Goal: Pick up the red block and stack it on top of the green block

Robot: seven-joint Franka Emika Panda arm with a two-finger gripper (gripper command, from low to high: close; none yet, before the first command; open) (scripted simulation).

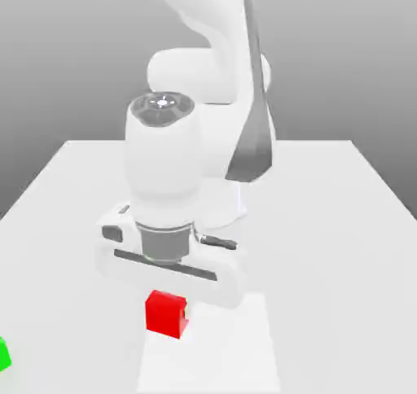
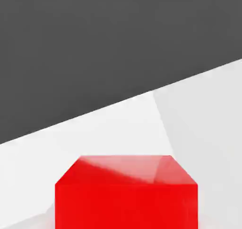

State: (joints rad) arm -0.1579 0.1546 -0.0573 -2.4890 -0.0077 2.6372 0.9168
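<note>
The gripper (image 1: 168, 301) is clamped on the red block (image 1: 166, 314) just above the bench (image 1: 326, 246), ready for carrying. The green block (image 1: 3, 356) sits well apart at the exterior view's left edge.

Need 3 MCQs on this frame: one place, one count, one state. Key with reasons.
1. Where is the green block in the exterior view?
A. at the left edge, low
B. at the right edge
C. on top of the red block

2. How many blocks are on the table?
A. one
B. two
C. four

3. What state is the tool in?
A. open, away from the blocks
B. shut on the green block
C. shut on the red block

Key: 1 A, green shows at the left border, low. 2 B, one red, one green. 3 C, the red cube sits right under the hand, and fills the hand view close up.
</note>
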